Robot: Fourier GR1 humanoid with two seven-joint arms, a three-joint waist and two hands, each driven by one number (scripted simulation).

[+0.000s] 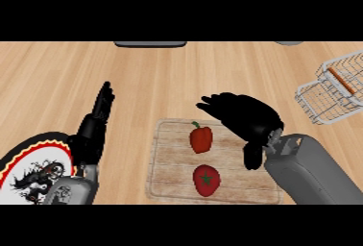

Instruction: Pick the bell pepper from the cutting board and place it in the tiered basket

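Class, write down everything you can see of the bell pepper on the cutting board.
The bell pepper is red, smooth-skinned and elongated, with a short green stem at its far end. It lies whole on the far half of the wooden cutting board, apart from the tomato nearer the robot. The open right hand hangs just right of it, not visibly touching.
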